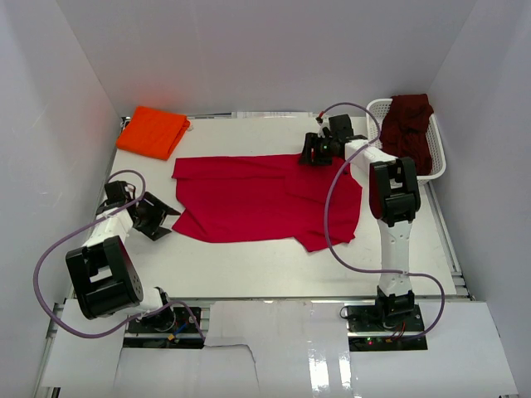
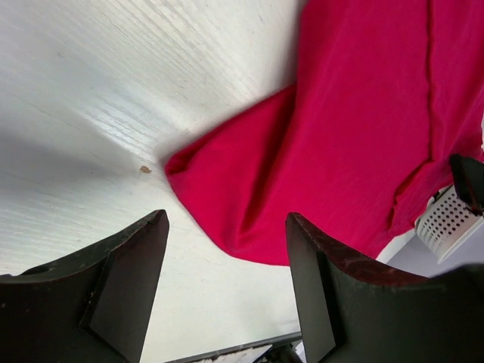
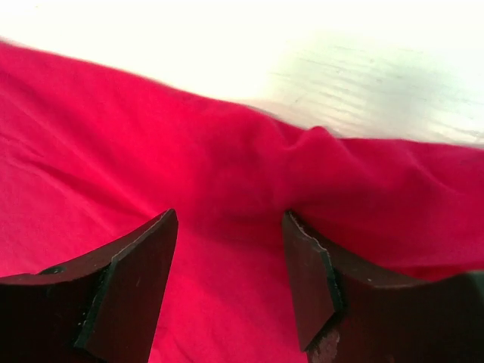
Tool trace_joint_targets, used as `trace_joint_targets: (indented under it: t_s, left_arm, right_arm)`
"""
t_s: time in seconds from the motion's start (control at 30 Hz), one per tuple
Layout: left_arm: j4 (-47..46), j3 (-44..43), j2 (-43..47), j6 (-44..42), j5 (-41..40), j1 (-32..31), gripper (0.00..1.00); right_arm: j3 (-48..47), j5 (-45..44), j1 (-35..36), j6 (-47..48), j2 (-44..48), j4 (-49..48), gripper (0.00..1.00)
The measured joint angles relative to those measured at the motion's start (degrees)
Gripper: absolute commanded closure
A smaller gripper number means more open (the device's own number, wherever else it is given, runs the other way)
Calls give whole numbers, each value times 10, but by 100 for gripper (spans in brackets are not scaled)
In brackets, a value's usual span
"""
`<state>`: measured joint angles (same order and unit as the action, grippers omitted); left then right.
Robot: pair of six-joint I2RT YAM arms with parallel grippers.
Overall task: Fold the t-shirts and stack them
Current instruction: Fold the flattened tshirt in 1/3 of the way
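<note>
Bright even light, soft shadows, table (image 3: 249,38) glare, right claw (image 3: 231,219) blurred

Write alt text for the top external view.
A red t-shirt lies spread on a white table, the right tool at its far edge, the left tool beside its near-left corner. A folded orange t-shirt sits far left; a maroon t-shirt lies in a white basket far right.

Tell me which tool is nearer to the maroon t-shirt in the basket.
Right. The right tool sits at the red t-shirt's far edge, left of the basket holding the maroon t-shirt; the left tool is across the table, by that shirt's near-left corner.
</note>
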<state>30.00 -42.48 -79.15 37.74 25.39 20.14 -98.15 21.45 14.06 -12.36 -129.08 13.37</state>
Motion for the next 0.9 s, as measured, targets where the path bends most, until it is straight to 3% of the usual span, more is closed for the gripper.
trace_joint_targets:
  t_s: [0.2,0.6,0.8,0.9]
  left_arm:
    - [0,0,0,16,-30,0,27]
    - [-13,9,-23,22,-51,0,32]
    - [-36,28,-37,25,-50,0,43]
    - [-56,36,-44,35,-39,0,56]
  right_arm:
    - [-7,-49,-3,3,-8,1,35]
    - [-5,-54,-3,6,-8,-2,35]
    - [-3,-50,-3,5,-8,-7,34]
    - [-3,-48,-3,6,-8,-9,34]
